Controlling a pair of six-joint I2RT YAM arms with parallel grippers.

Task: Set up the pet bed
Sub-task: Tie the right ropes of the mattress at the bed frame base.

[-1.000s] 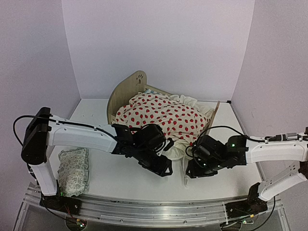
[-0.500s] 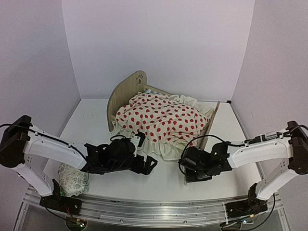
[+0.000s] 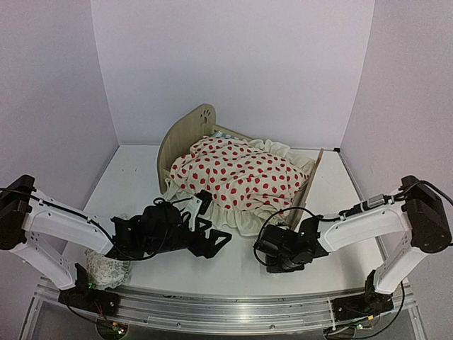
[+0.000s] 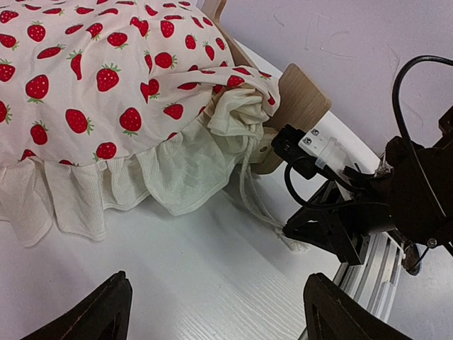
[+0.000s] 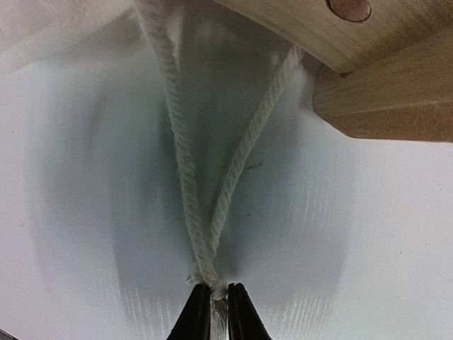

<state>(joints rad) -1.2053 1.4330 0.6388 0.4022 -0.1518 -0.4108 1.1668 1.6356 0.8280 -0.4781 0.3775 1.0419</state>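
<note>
White tabletop (image 3: 134,177) carries the pet bed (image 3: 185,131) at centre; left hand (image 3: 216,239) spread wide, right hand (image 5: 214,290) pinching a cord (image 5: 177,142).

I see the bed (image 3: 182,134) sitting mid-table toward 12 o'clock, with its headboard (image 3: 191,127) at the 10 o'clock end and its footboard (image 3: 310,180) at 4. The blanket (image 3: 237,176) lies on it, spilling over the 6 o'clock side onto the table (image 3: 134,173). The pillow (image 3: 105,270) lies at 8 o'clock. The left gripper (image 3: 214,243) sits at the bed's 7 o'clock. The right gripper (image 5: 219,290) is at 5, with the cord (image 5: 177,156) between its fingers.
</note>
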